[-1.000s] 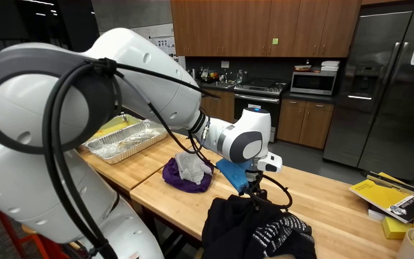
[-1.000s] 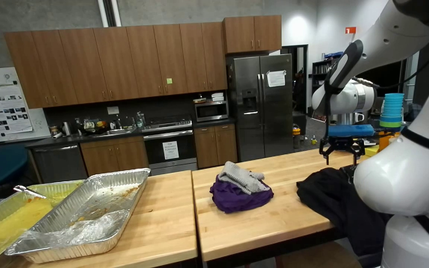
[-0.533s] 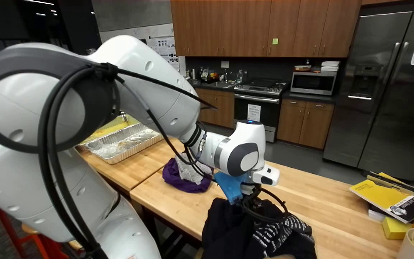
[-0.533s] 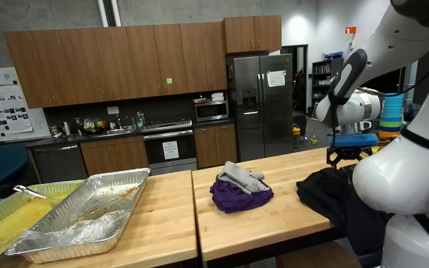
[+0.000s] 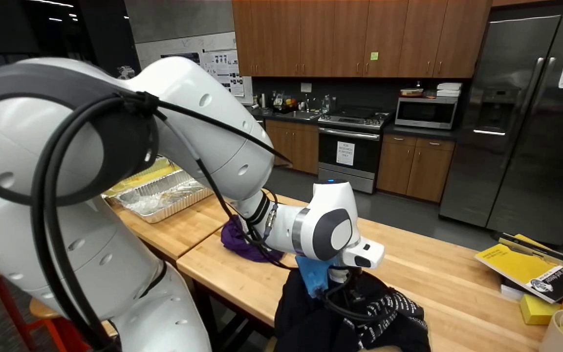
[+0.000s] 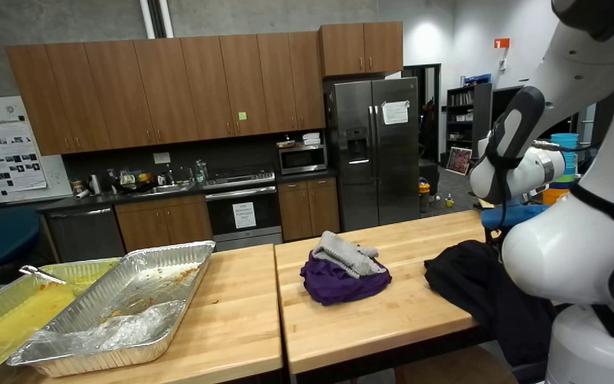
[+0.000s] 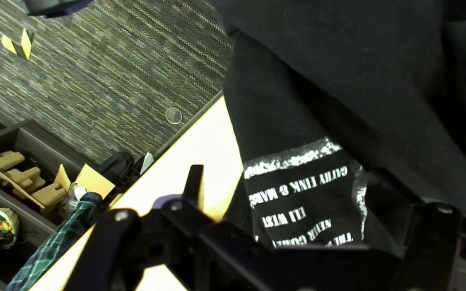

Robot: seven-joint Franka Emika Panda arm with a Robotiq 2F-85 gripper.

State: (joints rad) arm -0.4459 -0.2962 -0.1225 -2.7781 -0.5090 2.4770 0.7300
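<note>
Moved since the earlier frame: robot arm [image 5: 328,230], lower, its end down at the black garment [image 6: 491,298]. Jaws: spread wide, white lettering [image 7: 303,182] between them in the wrist view; contact with the garment cannot be told. Garment: rumpled, hanging over the near edge of the desk [image 6: 312,333]. In an exterior view, at 9 o'clock from the garment: purple cloth [image 6: 339,285], grey cloth [image 6: 345,256] on top; farther at 9 o'clock: foil tray [image 6: 110,356]
</note>
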